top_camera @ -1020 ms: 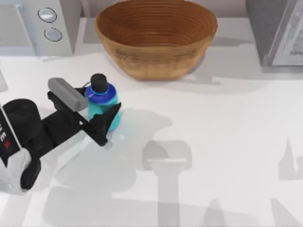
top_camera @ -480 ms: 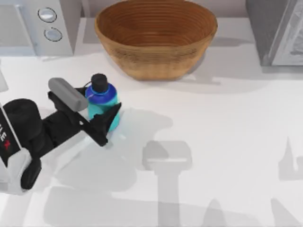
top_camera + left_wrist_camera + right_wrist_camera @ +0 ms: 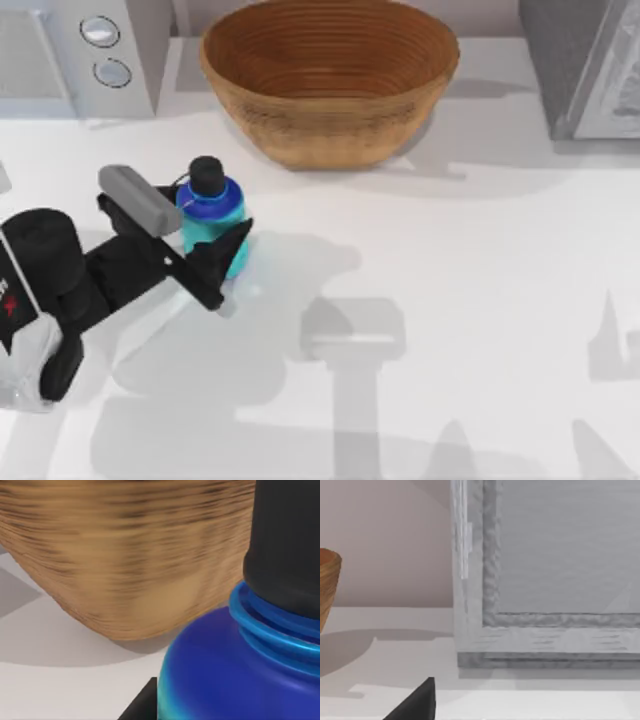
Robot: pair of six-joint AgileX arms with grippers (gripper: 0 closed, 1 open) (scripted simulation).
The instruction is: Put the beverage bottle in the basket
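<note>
The beverage bottle (image 3: 212,205), cyan with a blue shoulder and black cap, stands upright on the left part of the white table. My left gripper (image 3: 205,232) is shut on its body, one black finger (image 3: 222,258) on the near side and the other under the grey wrist block. The left wrist view has the bottle (image 3: 225,670) very close, with the basket (image 3: 125,555) behind it. The brown woven basket (image 3: 330,80) sits at the back centre, to the right of and beyond the bottle. A dark part of my right gripper (image 3: 415,705) appears in the right wrist view.
A pale appliance with two knobs (image 3: 90,50) stands at the back left, close to the basket's left rim. A grey box-like appliance (image 3: 590,65) fills the back right corner and faces the right wrist camera (image 3: 545,580). Bare table (image 3: 450,300) stretches across the middle and right.
My left gripper and the bottle have shifted together slightly to the left. Basket and appliances have not moved.
</note>
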